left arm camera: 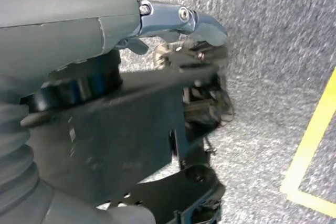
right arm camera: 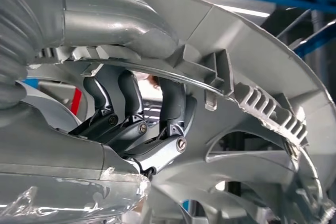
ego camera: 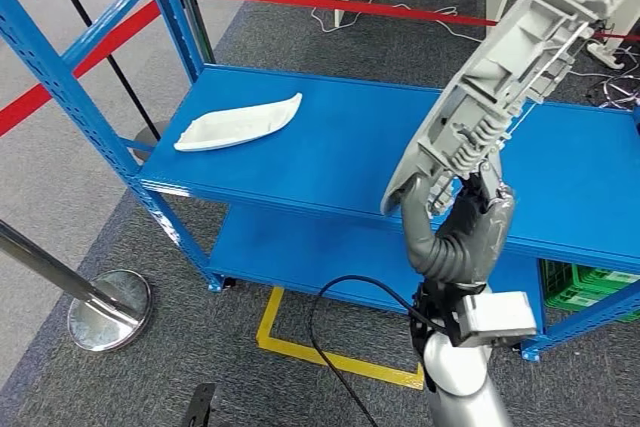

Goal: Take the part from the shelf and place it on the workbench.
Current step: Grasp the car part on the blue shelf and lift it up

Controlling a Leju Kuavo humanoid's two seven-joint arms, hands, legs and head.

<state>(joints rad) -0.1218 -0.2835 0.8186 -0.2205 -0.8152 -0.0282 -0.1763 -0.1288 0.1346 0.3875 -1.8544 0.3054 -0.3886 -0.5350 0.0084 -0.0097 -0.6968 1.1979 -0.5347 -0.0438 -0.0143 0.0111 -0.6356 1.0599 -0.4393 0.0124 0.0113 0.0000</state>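
A long grey ribbed plastic part (ego camera: 513,57) is raised at a slant above the right half of the blue shelf's upper deck (ego camera: 340,147). My right hand (ego camera: 456,227) grips its lower end from below. In the right wrist view the dark fingers (right arm camera: 130,103) curl through an opening in the part (right arm camera: 257,61), with the thumb pressed along its rim. A second, white curved part (ego camera: 238,125) lies flat on the deck's left side. My left hand (left arm camera: 118,19) hangs over grey carpet with a finger stretched out and nothing in it.
The shelf has a lower blue deck (ego camera: 302,247) and a slanted blue upright (ego camera: 68,87) at left. A red barrier tape (ego camera: 340,2) runs behind it. A stanchion base (ego camera: 109,309), a yellow floor line (ego camera: 332,357), a black cable (ego camera: 340,297) and a green crate (ego camera: 589,287) are nearby.
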